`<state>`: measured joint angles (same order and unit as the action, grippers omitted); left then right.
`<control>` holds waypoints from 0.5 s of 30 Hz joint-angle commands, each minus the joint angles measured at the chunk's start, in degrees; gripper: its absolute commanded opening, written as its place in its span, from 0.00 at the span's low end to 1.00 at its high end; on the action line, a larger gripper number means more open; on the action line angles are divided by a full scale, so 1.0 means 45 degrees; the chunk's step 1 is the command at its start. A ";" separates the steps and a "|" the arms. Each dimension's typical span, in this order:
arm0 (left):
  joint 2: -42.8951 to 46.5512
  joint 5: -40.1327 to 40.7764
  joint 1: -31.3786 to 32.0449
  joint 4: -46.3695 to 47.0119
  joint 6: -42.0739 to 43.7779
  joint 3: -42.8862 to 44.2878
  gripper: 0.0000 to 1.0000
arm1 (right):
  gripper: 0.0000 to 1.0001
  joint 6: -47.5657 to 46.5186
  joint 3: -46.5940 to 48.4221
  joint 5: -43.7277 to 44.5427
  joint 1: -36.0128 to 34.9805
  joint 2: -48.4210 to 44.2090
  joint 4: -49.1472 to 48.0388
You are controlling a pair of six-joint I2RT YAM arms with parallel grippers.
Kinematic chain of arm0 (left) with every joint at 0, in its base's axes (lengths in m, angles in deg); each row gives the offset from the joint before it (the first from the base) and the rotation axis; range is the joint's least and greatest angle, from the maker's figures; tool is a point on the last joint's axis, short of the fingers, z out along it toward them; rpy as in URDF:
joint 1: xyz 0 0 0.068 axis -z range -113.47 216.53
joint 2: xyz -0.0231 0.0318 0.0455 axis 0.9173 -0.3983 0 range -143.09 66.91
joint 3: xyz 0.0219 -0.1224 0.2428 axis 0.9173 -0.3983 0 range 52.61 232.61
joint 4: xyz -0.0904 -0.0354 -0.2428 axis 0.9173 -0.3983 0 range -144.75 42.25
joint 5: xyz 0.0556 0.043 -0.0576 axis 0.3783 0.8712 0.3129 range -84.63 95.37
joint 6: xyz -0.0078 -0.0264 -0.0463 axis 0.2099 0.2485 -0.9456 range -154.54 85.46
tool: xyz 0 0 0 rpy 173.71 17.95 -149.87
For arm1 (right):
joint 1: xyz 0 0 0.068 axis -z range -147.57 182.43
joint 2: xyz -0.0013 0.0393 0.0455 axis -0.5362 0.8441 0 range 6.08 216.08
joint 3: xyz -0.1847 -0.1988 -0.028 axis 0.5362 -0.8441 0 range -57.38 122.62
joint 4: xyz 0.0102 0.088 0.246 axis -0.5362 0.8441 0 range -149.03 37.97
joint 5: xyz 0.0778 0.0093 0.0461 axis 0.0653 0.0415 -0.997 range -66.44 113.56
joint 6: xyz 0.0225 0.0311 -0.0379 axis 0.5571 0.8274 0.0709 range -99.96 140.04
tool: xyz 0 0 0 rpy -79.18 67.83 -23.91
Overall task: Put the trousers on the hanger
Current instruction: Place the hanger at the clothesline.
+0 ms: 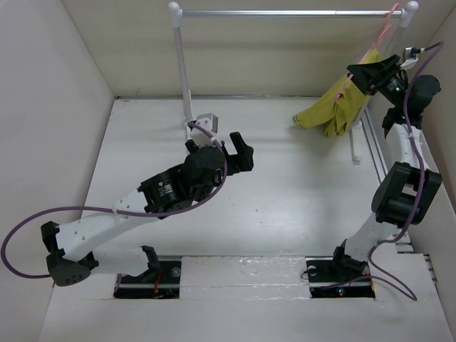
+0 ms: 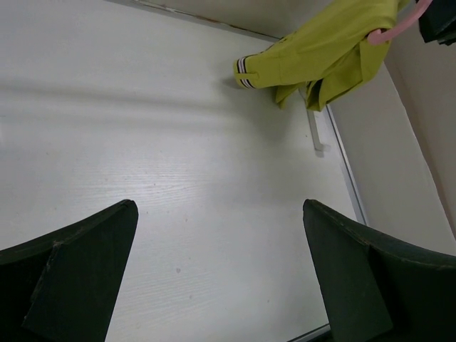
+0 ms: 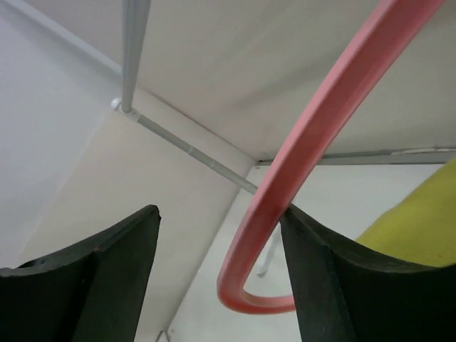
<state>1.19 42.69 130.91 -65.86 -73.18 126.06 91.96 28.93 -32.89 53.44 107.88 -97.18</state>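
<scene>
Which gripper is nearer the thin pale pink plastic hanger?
Right. The right gripper has its fingers either side of the thin pale pink plastic hanger; the left gripper is open over the white table, far from it.

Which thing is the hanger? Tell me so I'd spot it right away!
Look at the silver rail across the back, on its white posts, and follow it to the right end. There a thin pink hanger slants down, with the yellow trousers draped over it. It is the only pink thing, much slimmer than the rail.
</scene>
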 commanded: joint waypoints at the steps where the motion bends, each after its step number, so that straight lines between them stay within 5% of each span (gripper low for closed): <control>1: -0.0103 0.0709 -0.0029 -0.0484 -0.0087 0.0316 0.99 | 0.75 -0.2164 0.0333 -0.0171 0.0523 -0.1077 0.0288; 3: -0.0298 0.1022 -0.0029 -0.0818 -0.0126 0.0610 0.99 | 0.74 -0.3320 0.0740 -0.0171 0.0701 -0.1506 0.2435; 5: -0.0533 0.1140 -0.0029 -0.1268 -0.0068 0.1020 0.99 | 1.00 -0.4787 0.1055 -0.0210 0.0993 -0.1761 0.4074; 13: -0.1020 0.0788 -0.0029 -0.1169 0.0713 0.3027 0.99 | 1.00 -0.8316 0.1114 0.0921 0.1931 -0.4374 0.7164; 15: -0.1158 -0.1327 -0.1641 -0.1230 0.0579 0.3267 0.99 | 1.00 -0.9123 0.0902 0.1078 0.1525 -0.5001 0.8300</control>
<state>-3.94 42.60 129.12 -71.55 -71.32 136.75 61.73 30.96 -29.98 61.79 90.84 -67.98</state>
